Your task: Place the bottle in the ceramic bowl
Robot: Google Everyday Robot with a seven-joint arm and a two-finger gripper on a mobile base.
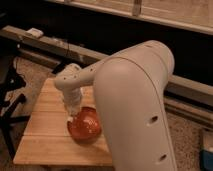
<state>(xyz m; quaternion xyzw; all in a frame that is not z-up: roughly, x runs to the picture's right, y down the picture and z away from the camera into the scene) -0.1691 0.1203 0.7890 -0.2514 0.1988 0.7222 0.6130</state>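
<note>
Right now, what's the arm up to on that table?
The single arm reaches over the wooden table, with its gripper down at the left rim of the ceramic bowl. A small pale shape at the gripper tip may be the bottle, but it can't be told apart from the gripper. The bowl sits near the table's front edge, partly hidden by the arm's big upper link.

Orange-red ceramic bowl (pixel 85 126) upright just under the pincer (pixel 71 116).

A pale, slatted wooden worktop (pixel 47 142) stands on speckled floor (pixel 192 132). Behind it a long grey ledge (pixel 50 44) runs beneath what may be dark windows (pixel 100 25). The gripper (pixel 71 116) hangs low over the worktop's middle.
</note>
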